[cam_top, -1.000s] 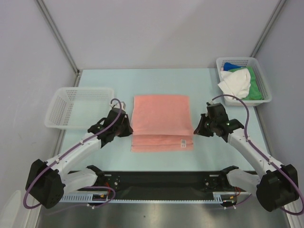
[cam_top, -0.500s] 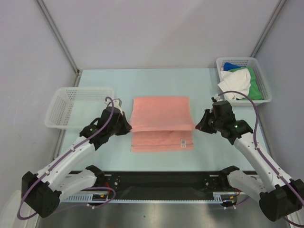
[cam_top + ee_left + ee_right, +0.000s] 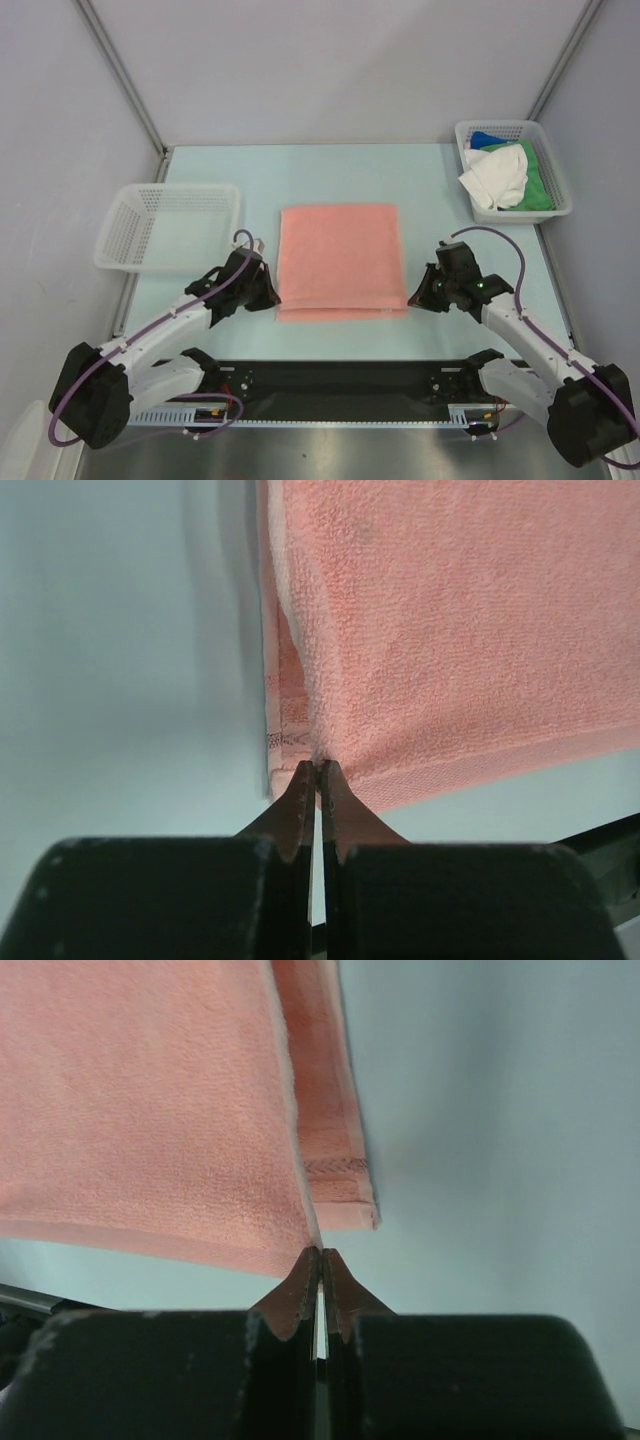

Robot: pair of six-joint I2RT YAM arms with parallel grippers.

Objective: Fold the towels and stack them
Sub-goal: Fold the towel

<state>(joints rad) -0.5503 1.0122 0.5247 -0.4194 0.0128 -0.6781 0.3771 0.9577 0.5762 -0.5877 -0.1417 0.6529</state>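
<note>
the pink towel (image 3: 340, 255) lies in the middle of the counter (image 3: 330, 175), between the two arms. it is folded over on itself, so an upper layer covers nearly all of a lower one and only a narrow strip of the lower layer shows along the near edge.

the left hand (image 3: 317, 772) is at the towel's near left corner, its fingers pressed together with the corner of the upper layer pinched between the tips. in the left wrist view that layer is raised a little off the one beneath, and the lower layer's stitched hem shows in the gap. the right hand (image 3: 320, 1257) mirrors it at the near right corner — tips closed on the upper layer's corner, the lower layer's edge and hem lying on the counter just beside it. both hands sit low, close to the counter.

at the far right corner of the counter the right basket (image 3: 500, 125), white and perforated, holds the other towels in a heap. the white towel (image 3: 497, 175) is on top and spills over the near left rim, the green towel (image 3: 537, 185) lies under it toward the right, and a bit of the blue towel (image 3: 485, 138) shows at the far end. the left basket (image 3: 165, 225) stands on the left side of the counter, apart from the pink towel — the left arm reaches past its near right corner.
</note>
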